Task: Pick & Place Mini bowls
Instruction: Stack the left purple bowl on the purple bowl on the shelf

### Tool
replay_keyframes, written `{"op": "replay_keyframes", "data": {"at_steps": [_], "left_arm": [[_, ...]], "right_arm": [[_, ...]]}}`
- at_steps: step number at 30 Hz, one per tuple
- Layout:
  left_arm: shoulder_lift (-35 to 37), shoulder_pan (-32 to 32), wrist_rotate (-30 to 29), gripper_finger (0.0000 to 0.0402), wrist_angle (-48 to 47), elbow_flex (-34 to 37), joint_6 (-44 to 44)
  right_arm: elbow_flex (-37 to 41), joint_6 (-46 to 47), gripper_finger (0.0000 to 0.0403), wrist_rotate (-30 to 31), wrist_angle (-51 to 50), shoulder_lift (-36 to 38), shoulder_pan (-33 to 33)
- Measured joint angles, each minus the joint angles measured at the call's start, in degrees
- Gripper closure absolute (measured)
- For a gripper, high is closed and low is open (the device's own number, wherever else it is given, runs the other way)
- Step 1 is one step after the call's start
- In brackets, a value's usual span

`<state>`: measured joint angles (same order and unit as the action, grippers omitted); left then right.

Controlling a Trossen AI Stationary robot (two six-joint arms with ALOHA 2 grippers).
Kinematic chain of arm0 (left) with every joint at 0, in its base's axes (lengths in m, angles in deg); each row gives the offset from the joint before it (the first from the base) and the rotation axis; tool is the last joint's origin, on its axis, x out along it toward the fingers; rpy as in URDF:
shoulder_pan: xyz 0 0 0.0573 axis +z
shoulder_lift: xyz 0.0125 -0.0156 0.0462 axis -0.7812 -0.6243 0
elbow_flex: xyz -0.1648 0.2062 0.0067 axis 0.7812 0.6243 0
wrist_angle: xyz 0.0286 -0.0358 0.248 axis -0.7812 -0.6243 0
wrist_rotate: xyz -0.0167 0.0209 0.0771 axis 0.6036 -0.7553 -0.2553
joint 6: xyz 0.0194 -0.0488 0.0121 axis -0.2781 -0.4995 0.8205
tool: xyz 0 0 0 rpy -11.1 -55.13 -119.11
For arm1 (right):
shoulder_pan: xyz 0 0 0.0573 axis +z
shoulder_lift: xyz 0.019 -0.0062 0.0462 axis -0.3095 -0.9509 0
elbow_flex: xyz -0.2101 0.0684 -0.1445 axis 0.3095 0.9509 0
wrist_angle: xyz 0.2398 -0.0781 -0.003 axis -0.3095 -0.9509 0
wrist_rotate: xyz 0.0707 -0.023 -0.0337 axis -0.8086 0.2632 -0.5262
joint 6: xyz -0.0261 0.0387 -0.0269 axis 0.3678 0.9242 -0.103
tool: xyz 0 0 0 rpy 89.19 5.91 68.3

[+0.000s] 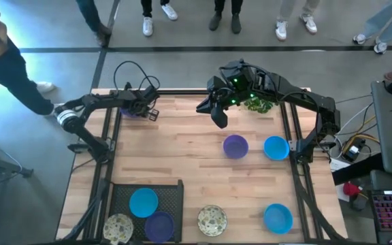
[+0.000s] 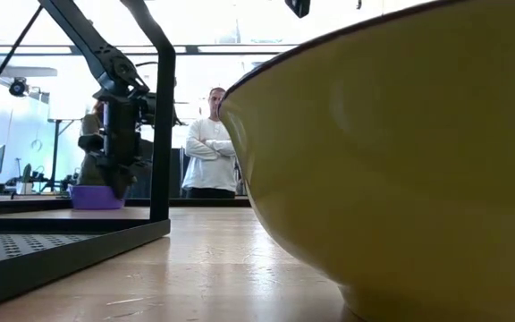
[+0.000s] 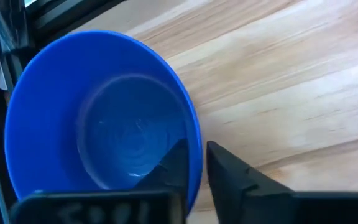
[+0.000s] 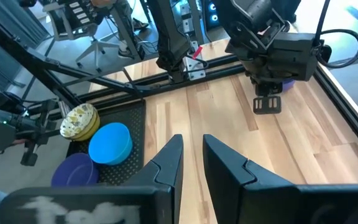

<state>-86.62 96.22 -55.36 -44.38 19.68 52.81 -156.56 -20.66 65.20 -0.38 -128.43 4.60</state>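
While reaching low to the table's far-left corner, left claw (image 3: 194,171) pinching a bowl (image 3: 98,118) rim.

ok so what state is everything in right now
left gripper, jaws shut on far purple bowl
right gripper, raised, jaws ajar, empty
tray, holds three bowls
centre purple bowl, loose, upright
centre blue bowl, same
front speckled bowl, same
front blue bowl, same

Two dark jointed arms (image 1: 101,102) — black cables, green lights.
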Motion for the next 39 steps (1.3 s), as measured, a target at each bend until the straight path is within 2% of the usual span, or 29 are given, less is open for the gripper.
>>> {"op": "replay_keyframes", "data": {"at_steps": [3, 13, 24, 32, 39], "left_arm": [[-0.02, 0.06, 0.19, 0.0394, -0.06, 0.0, 1.25], [1.07, 0.15, 2.06, 0.04, -1.97, -0.1, 3.78], [15.74, -1.26, 4.94, 0.0401, -11.7, -0.61, 4.04], [25.5, -7.8, 4.96, 0.0401, -24.66, -2.84, 2.88], [27.11, -17.64, 4.96, 0.0401, -32.52, -7.82, -1.77]], "right_arm": [[0.0, -0.12, 0.0346, 0.0, 0.0, 0.0, 0.0], [0.0, -0.14, 0.0346, 0.0, 0.0, 0.0, 0.0], [0.0, -1.69, 0.0346, 0.0, -0.02, 0.0, 0.02], [0.0, -4.84, 0.0346, 0.0, -0.04, 0.0, 0.01], [0.0, -5.79, 0.0346, -0.02, -0.07, 0.0, 0.02]]}}
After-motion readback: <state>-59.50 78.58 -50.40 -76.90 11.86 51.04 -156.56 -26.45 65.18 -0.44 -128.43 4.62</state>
